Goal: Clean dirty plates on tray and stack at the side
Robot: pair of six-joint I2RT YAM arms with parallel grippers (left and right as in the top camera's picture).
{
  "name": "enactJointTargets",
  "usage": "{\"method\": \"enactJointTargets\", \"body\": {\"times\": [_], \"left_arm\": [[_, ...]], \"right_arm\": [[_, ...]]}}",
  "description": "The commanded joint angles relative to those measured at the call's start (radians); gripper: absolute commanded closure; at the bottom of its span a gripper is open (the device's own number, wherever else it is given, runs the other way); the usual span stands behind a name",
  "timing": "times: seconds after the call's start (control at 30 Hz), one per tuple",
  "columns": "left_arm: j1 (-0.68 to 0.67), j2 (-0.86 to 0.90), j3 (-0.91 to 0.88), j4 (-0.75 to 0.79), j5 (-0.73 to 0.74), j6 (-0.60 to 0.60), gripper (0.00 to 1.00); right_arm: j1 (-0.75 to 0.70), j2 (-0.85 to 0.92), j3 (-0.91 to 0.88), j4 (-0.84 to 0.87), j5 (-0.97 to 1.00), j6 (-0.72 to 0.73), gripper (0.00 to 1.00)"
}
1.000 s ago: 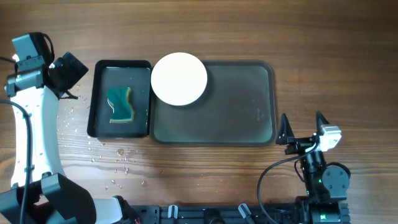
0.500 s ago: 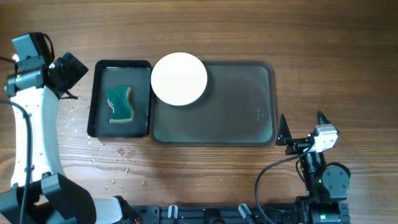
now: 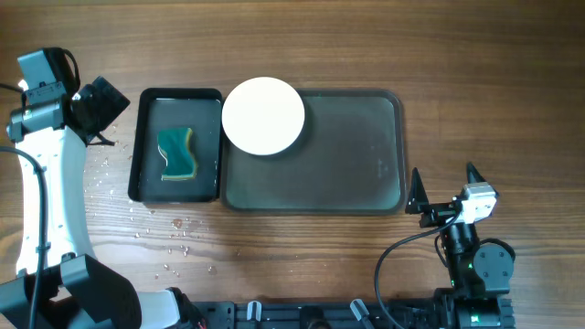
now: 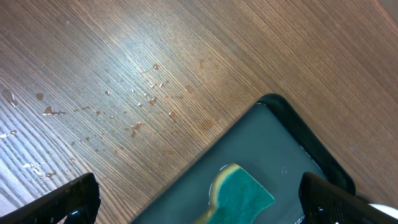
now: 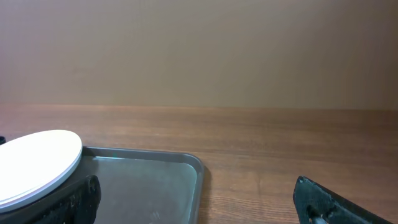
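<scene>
Overhead, plate: a round white plate (image 3: 263,116) with a clean top sits on the far left corner of the grey-green tray (image 3: 352,160). It overhangs the rim toward the small black tray (image 3: 146,100).
Overhead, black tray: it holds a green sponge (image 3: 177,153), and water drops (image 3: 174,239) are scattered on the wooden table (image 3: 475,73) nearby.
Overhead, left gripper (image 3: 95,107): it is off the black tray's far left corner, well apart from the plate.
Overhead, right gripper (image 3: 445,185): jaws spread wide with nothing between them. It is off the tray's near right corner, with the plate diagonally across the tray.
Left wrist, left gripper (image 4: 199,183): fingers fully apart and holding nothing. The sponge (image 4: 239,193) and a corner of the black tray (image 4: 280,106) lie below it.
Right wrist, right gripper (image 5: 196,190): fingers wide apart and empty.
Right wrist, plate (image 5: 37,158): it is ahead to the left, above the tray (image 5: 155,180). Its edge looks layered, but how many there are cannot be told.
</scene>
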Motion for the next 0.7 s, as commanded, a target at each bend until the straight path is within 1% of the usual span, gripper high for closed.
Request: {"method": "enactJointTargets", "body": {"times": [0.0, 0.3, 0.43, 0.57, 0.6, 0.67], "left_arm": [[0.003, 0.001, 0.008, 0.000, 0.002, -0.010, 0.00], [0.003, 0.012, 0.008, 0.000, 0.002, -0.010, 0.00], [0.003, -0.022, 0.008, 0.000, 0.002, -0.010, 0.00], [0.003, -0.126, 0.008, 0.000, 0.002, -0.010, 0.00], [0.002, -0.195, 0.008, 0.000, 0.002, -0.010, 0.00], [0.003, -0.275, 0.008, 0.000, 0.002, -0.010, 0.00]], "right_arm": [[-0.005, -0.011, -0.001, 0.003, -0.015, -0.018, 0.00], [-0.005, -0.011, -0.001, 0.003, -0.015, -0.018, 0.00], [-0.005, -0.011, -0.001, 0.003, -0.015, -0.018, 0.00], [-0.005, -0.011, -0.001, 0.003, -0.015, -0.018, 0.00], [-0.005, -0.011, -0.001, 0.003, -0.015, -0.018, 0.00], [-0.005, -0.011, -0.001, 0.003, -0.015, -0.018, 0.00]]}}
